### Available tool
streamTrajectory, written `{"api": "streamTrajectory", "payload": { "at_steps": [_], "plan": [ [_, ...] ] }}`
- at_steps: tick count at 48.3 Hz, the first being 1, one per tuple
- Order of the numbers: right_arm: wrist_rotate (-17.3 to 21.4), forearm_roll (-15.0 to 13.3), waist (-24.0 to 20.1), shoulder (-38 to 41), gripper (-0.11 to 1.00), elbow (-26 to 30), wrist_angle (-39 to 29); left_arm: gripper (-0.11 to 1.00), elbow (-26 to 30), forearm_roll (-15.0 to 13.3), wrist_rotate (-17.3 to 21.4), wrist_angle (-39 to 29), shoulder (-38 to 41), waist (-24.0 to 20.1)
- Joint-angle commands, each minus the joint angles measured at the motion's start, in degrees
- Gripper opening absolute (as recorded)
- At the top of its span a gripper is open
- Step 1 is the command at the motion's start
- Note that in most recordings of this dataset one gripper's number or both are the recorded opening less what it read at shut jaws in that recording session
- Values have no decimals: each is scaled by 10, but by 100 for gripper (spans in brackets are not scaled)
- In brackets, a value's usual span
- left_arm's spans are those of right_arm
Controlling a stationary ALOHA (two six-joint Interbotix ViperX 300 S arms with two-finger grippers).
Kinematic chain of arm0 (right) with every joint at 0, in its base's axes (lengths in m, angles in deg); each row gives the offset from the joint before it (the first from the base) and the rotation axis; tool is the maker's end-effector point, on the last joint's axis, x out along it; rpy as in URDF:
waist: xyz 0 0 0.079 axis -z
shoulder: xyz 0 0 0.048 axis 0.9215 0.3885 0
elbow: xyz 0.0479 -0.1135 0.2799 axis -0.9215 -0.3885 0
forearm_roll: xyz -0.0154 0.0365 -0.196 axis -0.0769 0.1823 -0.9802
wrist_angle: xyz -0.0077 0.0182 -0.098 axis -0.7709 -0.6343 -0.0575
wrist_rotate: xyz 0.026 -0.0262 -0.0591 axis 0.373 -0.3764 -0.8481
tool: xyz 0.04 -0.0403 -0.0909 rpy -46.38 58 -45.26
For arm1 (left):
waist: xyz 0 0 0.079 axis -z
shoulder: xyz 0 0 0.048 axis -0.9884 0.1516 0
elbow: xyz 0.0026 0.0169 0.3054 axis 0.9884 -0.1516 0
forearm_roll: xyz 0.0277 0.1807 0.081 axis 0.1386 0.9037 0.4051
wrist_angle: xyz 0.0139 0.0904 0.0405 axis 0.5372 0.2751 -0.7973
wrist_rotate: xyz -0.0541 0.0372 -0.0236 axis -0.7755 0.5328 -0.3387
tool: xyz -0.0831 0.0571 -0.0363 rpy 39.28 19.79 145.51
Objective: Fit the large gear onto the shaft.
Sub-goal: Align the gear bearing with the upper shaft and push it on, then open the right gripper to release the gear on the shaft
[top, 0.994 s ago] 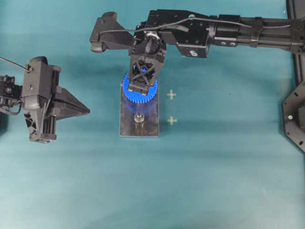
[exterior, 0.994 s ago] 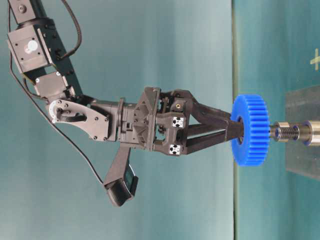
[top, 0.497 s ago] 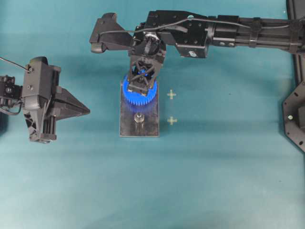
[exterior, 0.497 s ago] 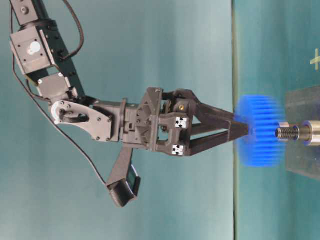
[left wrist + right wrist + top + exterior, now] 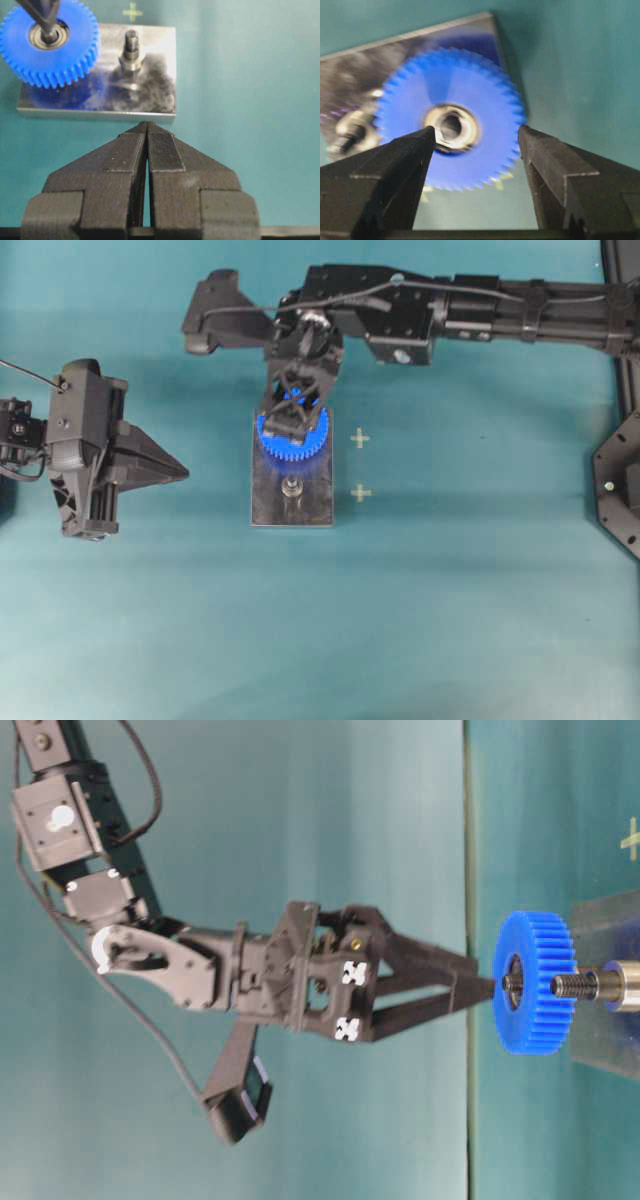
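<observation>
The large gear (image 5: 295,443), bright blue with a silvery hub, lies flat over the far end of the grey plate (image 5: 292,510). It is free of any grip. The shaft beneath it is hidden by the hub and a finger. In the table-level view the large gear (image 5: 535,1020) sits close to the plate. My right gripper (image 5: 291,420) hovers just above it, open, one fingertip (image 5: 427,136) over the hub (image 5: 454,127). The gear (image 5: 470,160) looks blurred there. My left gripper (image 5: 147,125) is shut and empty, left of the plate (image 5: 160,107).
A second upright peg (image 5: 292,487) stands bare on the near half of the plate, also seen as the peg (image 5: 131,50) beside the gear (image 5: 60,65). Two pale cross marks (image 5: 360,439) lie on the teal table right of the plate.
My right gripper has opened and let go of the gear. The gear has dropped down toward the plate, and the fingers are now a little above it. The left arm has not moved.
</observation>
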Motion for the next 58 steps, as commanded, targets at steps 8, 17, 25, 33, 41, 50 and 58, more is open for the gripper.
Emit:
{"api": "streamTrajectory", "payload": {
  "at_steps": [8, 17, 25, 33, 41, 50, 58],
  "plan": [
    [0, 2, -11, 11, 73, 18, -9, 0, 5, 2, -1, 4, -3, 0],
    [3, 0, -11, 10, 73, 19, -9, 0, 4, 2, -12, 10, -2, 0],
    [4, -2, -11, 5, 73, 27, -17, 0, 3, 1, -21, 13, -1, 1],
    [-2, -2, -11, -31, 72, 26, -28, 0, 4, 2, -21, 13, -3, 1],
    [-6, -2, -11, -87, 72, -11, -14, 0, 3, 2, -18, 13, -4, 1],
    [0, -2, -17, -166, 72, -94, 30, 0, 1, 2, -13, 14, -4, 1],
    [7, -2, -18, -245, 71, -198, 111, 0, -4, 2, -13, 14, -5, 1]
  ]
}}
